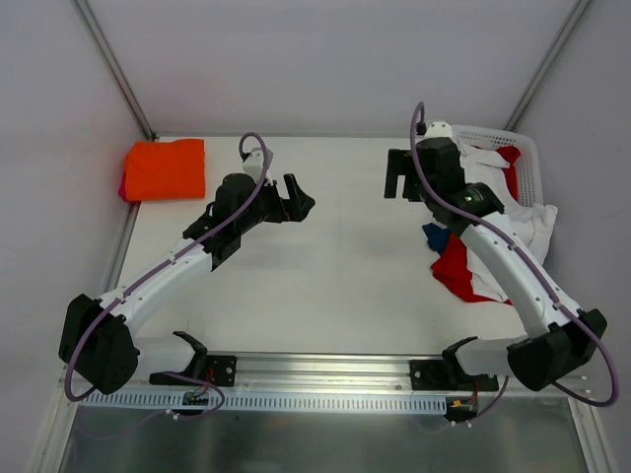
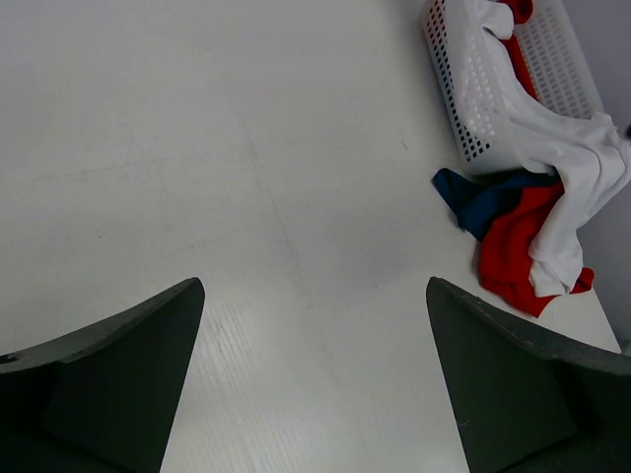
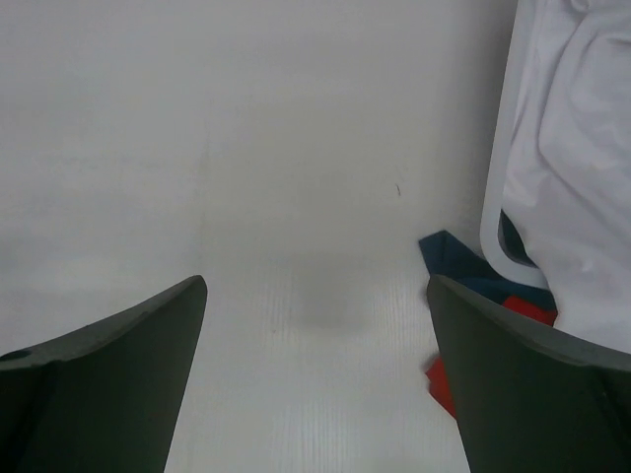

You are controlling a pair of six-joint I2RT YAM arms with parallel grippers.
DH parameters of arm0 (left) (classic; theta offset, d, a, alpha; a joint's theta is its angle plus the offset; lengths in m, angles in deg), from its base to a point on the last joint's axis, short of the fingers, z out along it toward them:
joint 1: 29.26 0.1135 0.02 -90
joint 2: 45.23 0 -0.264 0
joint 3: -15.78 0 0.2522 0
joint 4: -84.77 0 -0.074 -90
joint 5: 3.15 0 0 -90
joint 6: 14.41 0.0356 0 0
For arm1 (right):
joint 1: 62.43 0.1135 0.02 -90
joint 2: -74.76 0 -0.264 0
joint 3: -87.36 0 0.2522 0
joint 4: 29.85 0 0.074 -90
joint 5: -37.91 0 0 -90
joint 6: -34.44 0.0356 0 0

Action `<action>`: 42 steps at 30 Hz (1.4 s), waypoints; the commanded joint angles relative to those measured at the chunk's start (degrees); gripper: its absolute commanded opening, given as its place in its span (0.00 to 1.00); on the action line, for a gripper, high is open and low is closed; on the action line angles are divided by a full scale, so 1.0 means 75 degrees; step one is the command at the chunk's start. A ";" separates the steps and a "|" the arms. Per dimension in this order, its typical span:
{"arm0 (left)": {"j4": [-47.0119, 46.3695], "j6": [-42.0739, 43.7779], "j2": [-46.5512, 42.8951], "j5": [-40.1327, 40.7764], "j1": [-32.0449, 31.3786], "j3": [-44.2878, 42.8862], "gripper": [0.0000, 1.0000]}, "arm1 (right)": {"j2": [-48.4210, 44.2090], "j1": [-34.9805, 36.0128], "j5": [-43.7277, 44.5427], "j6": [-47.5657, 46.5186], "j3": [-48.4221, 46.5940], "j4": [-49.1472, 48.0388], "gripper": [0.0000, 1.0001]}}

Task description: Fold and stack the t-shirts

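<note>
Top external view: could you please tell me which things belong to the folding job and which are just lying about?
Job:
orange t-shirt, folded
white t-shirt
red t-shirt
blue t-shirt
white perforated basket

Lying about:
nothing

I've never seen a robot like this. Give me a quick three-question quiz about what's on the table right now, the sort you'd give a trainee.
1. True or false: the orange t-shirt lies folded at the far left corner of the table.
2. What hangs over the rim of the white basket? A) a white t-shirt B) a green towel C) nothing
3. Fill in: the left arm's fingers and the right arm's fingers are both ____ and hold nothing.
Key: 1 true; 2 A; 3 open.
</note>
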 commanded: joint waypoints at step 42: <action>0.0216 -0.0117 0.0514 0.0459 -0.0258 -0.0288 0.96 | 0.2201 -0.3635 0.2061 0.1978 0.1354 0.0554 0.00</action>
